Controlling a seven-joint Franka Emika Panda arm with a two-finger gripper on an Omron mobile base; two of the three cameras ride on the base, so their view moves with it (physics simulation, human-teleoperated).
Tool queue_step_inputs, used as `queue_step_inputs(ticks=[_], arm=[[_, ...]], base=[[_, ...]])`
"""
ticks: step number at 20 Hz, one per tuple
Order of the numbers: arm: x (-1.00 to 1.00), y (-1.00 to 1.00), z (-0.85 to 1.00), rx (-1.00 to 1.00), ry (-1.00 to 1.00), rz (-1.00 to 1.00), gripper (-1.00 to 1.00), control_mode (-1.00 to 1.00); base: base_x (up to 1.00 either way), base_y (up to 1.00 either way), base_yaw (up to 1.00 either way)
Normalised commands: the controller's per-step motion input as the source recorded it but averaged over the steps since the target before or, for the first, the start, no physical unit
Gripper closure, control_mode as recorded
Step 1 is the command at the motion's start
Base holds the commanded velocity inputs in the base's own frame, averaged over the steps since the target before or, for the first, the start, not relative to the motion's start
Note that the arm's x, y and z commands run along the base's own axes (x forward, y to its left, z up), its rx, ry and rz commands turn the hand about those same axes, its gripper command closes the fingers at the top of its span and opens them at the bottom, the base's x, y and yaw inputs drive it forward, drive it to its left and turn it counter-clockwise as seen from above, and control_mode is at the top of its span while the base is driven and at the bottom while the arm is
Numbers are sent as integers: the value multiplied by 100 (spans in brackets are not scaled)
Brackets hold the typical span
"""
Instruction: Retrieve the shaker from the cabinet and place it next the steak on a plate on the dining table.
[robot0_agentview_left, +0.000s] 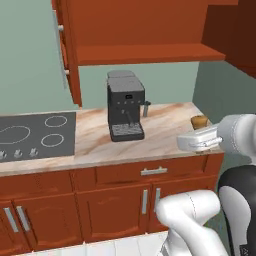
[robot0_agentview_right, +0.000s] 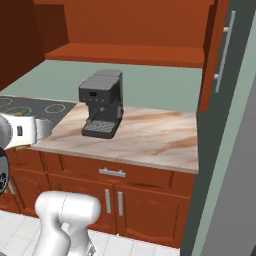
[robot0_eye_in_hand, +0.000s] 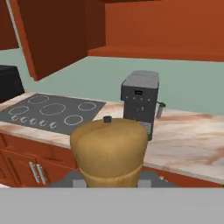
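Note:
The tan wooden shaker (robot0_eye_in_hand: 109, 148) stands large in the middle of the hand view, and my gripper (robot0_eye_in_hand: 109, 180) is shut on its lower part. From the left base view the shaker (robot0_agentview_left: 199, 121) rises out of my gripper (robot0_agentview_left: 199, 130) over the counter's right end, in front of the wall. The reddish-brown cabinet (robot0_agentview_left: 145, 25) hangs open above the counter, its inner shelf (robot0_agentview_left: 147, 53) bare. I also see the cabinet (robot0_agentview_right: 130, 30) from the right base view. The steak, the plate and the dining table are out of view.
A dark coffee machine (robot0_agentview_left: 125, 107) stands on the marbled counter (robot0_agentview_left: 165, 130), with a black cooktop (robot0_agentview_left: 35, 135) to its left. Open cabinet doors (robot0_agentview_left: 70, 55) (robot0_agentview_right: 220, 50) hang at either side. Drawer units with silver handles (robot0_agentview_left: 153, 171) sit below.

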Motion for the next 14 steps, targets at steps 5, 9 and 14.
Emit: queue_step_inputs(ticks=[5, 9, 14], arm=[[0, 0, 0, 0, 0, 0, 100, 100], [0, 0, 0, 0, 0, 0, 100, 100], [0, 0, 0, 0, 0, 0, 100, 100]], base=[[-89, 86, 52], [-6, 8, 100], [0, 0, 100]])
